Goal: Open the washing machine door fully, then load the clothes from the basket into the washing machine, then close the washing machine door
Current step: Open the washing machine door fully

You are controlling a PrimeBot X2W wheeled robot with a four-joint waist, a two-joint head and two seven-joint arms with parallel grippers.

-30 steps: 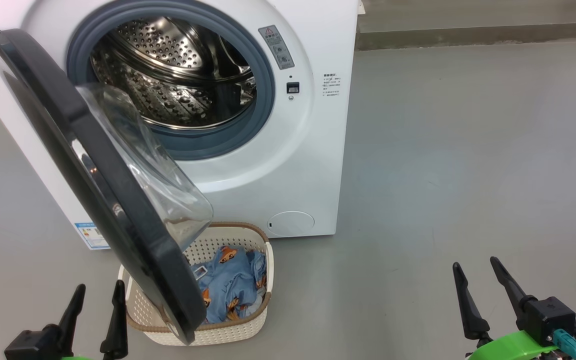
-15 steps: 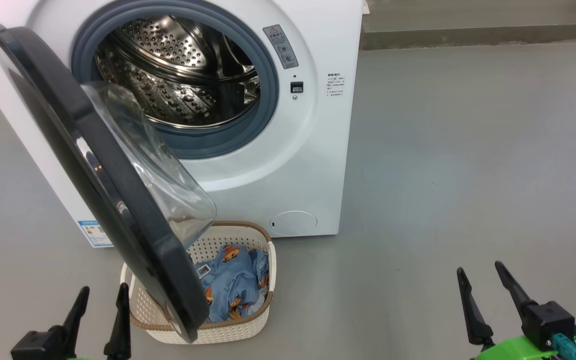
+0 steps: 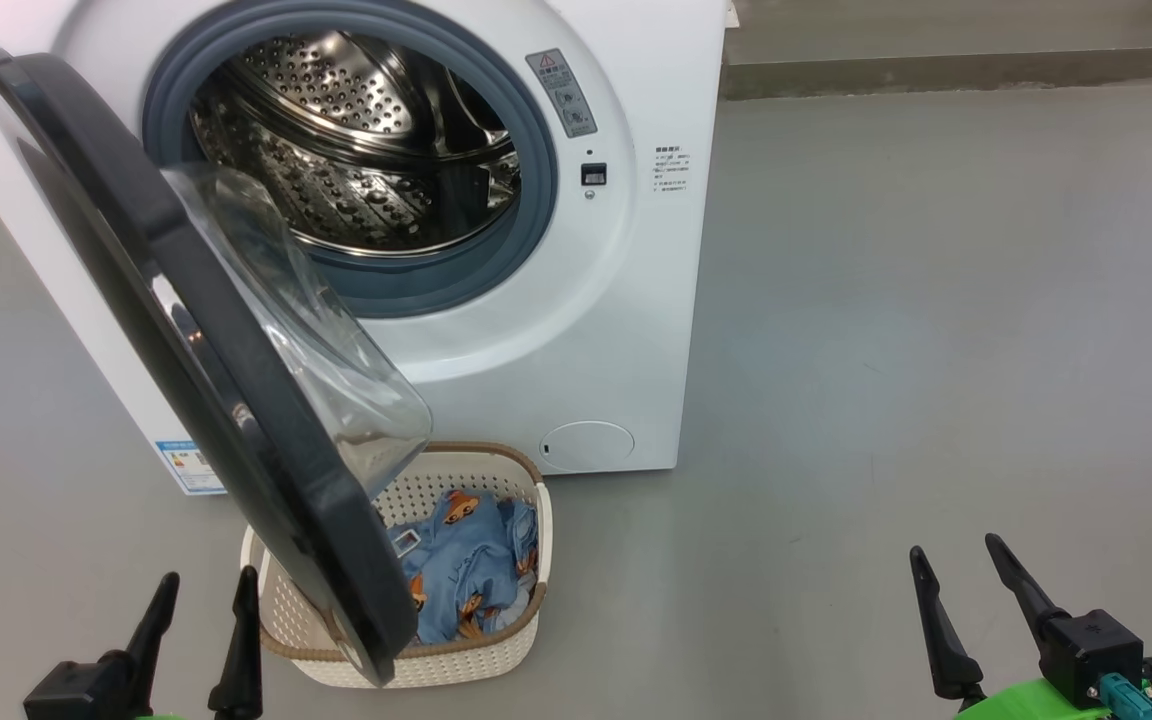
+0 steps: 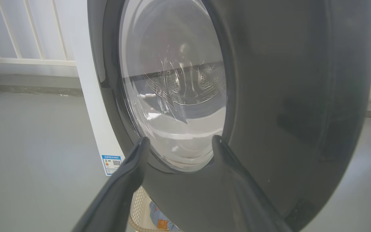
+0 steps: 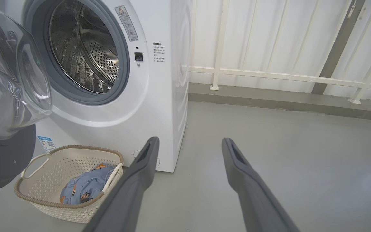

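The white washing machine [image 3: 576, 330] stands ahead with its steel drum [image 3: 356, 150] exposed. Hinged at the left, the black washing machine door [image 3: 186, 330] is swung out towards me, and its clear bowl window [image 3: 326, 340] hangs over the left part of the basket [image 3: 496, 650]. The cream basket sits on the floor before the machine and holds the light blue clothes [image 3: 466, 570]. My left gripper [image 3: 210, 577] is open, low and just left of the door's lower edge, facing the door's outer face [image 4: 285, 96]. My right gripper [image 3: 954, 546] is open and far to the right, over bare floor.
Grey floor [image 3: 886, 350] spreads wide to the right of the machine. A white railing [image 5: 269, 75] and a low kerb [image 5: 269, 100] run along the back wall. The door blocks the basket's left side, while its right side is reachable from above.
The head camera shifted slightly, moving the whole picture a little. My right gripper has sunk a bit lower in the view. Door, basket and clothes have not moved.
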